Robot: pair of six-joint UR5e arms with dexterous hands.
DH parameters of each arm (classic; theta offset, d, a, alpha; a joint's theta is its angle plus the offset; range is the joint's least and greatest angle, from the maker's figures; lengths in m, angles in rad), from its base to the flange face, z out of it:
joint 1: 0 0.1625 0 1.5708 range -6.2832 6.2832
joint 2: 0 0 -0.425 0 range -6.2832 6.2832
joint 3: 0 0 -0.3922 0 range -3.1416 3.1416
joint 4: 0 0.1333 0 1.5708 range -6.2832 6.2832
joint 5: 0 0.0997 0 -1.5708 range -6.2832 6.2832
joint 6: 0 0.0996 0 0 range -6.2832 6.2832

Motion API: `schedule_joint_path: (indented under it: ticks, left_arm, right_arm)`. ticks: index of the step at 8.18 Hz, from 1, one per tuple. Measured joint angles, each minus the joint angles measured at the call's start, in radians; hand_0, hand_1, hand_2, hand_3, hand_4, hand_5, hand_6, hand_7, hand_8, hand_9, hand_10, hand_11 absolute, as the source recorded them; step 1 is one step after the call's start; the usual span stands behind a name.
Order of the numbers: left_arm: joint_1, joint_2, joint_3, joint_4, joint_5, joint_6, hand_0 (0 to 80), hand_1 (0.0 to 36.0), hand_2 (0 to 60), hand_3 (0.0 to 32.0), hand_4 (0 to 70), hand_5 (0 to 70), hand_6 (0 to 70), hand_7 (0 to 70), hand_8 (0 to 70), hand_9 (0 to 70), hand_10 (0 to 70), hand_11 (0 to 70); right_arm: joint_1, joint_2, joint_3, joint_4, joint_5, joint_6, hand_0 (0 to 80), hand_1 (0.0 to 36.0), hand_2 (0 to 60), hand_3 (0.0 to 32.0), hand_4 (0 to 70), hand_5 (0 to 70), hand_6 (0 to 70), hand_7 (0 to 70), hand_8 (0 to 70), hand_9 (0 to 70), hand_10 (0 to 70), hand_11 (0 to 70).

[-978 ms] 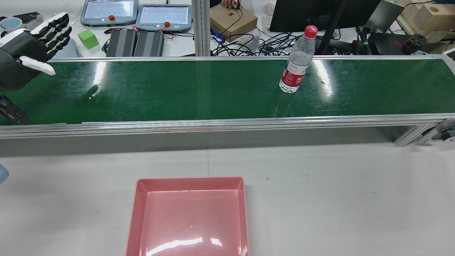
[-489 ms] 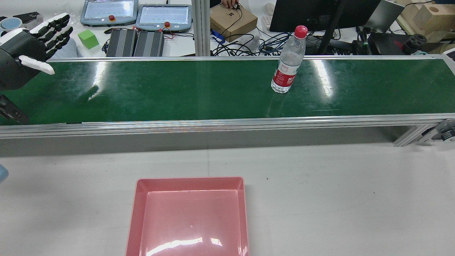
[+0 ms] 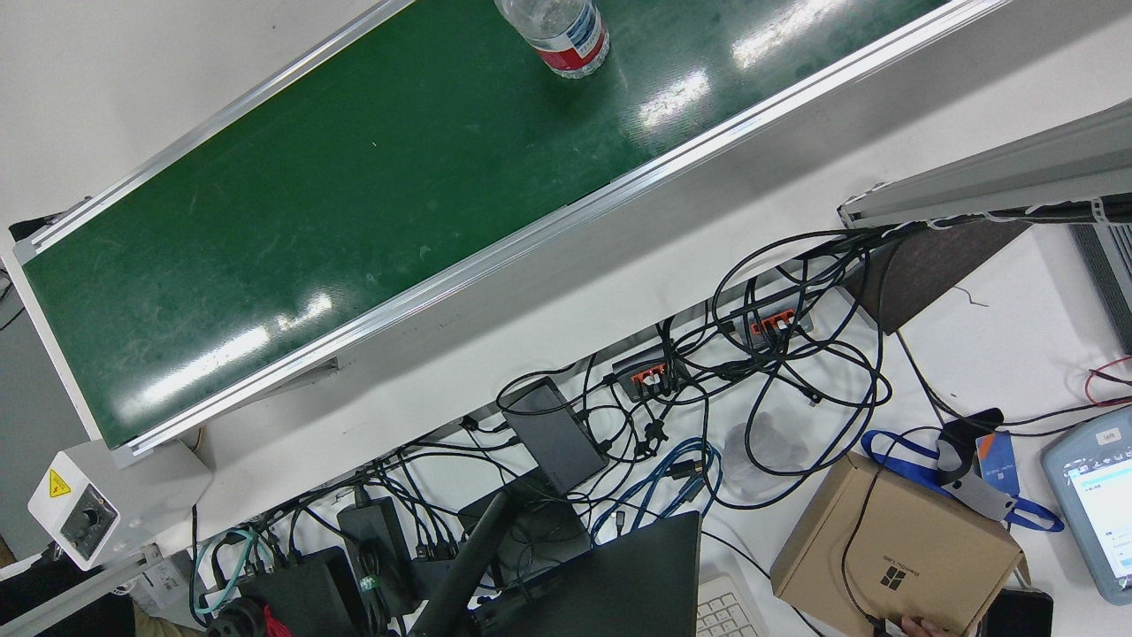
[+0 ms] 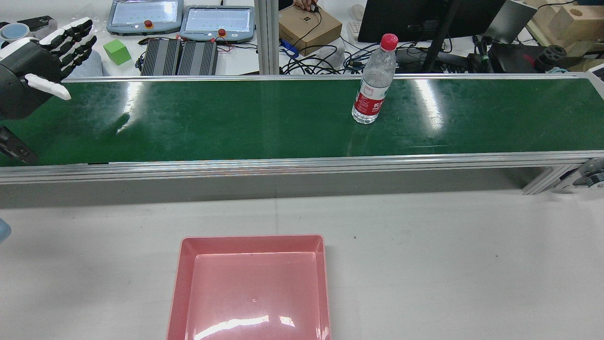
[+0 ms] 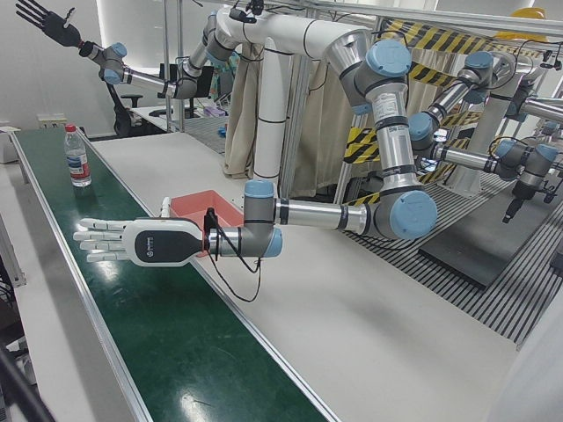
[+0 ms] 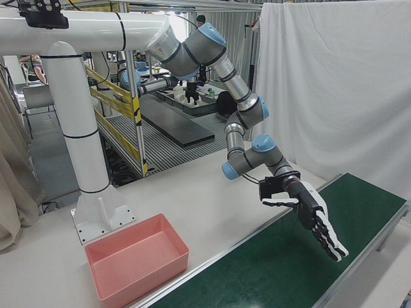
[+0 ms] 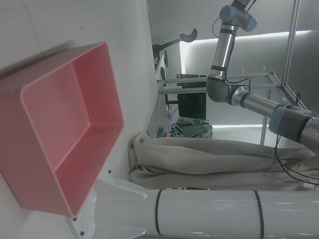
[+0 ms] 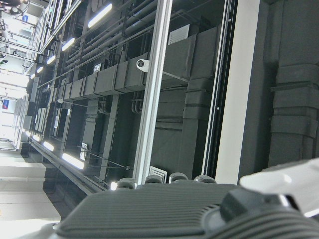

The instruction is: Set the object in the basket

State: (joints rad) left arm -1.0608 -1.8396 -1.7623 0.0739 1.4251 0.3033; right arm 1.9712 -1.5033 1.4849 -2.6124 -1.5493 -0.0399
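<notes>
Well apart: bottle (image 4: 373,83), open robot hand (image 4: 35,68).

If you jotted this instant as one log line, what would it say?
bottle: upright on green belt, ungrasped | left hand: open over belt, apart from bottle | right hand: state unclear | pink basket: empty

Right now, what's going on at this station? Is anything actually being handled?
Nothing is held yet. A water bottle stands upright on the green conveyor belt and has shifted along it toward the left hand over the last second. That hand hovers open over the belt's end, well short of the bottle. The right hand is raised high, fingers spread. The pink basket sits empty on the table.
</notes>
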Motion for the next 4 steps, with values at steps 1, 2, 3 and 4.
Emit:
schedule_joint_path:
  ticks: [1,2,3,4]
  left_arm:
    - [-0.003,0.000,0.000,0.000,0.000,-0.002,56.4,8.8,0.0,0.0,0.9,9.6,0.0,0.0,3.3,2.7,0.0,1.0]
    - [-0.007,0.000,0.000,0.000,0.000,-0.003,56.2,8.6,0.0,0.0,0.8,9.7,0.0,0.0,3.6,3.0,0.0,1.0]
    - [-0.011,0.001,0.000,-0.001,0.000,-0.004,56.2,8.6,0.0,0.0,0.6,9.9,0.0,0.0,3.5,2.8,0.0,1.1]
    - [-0.015,0.001,-0.001,-0.001,0.000,-0.004,56.1,8.6,0.0,0.0,0.8,9.9,0.1,0.0,3.4,2.7,0.0,1.2]
  right_arm:
    - [0.000,0.000,0.000,0.000,0.000,0.000,0.0,0.0,0.0,0.0,0.0,0.0,0.0,0.0,0.0,0.0,0.0,0.0]
    - [0.000,0.000,0.000,0.000,0.000,0.000,0.0,0.0,0.0,0.0,0.0,0.0,0.0,0.0,0.0,0.0,0.0,0.0]
    - [0.000,0.000,0.000,0.000,0.000,0.000,0.0,0.0,0.0,0.0,0.0,0.0,0.0,0.0,0.0,0.0,0.0,0.0]
    - [0.000,0.000,0.000,0.000,0.000,0.000,0.0,0.0,0.0,0.0,0.0,0.0,0.0,0.0,0.0,0.0,0.0,0.0]
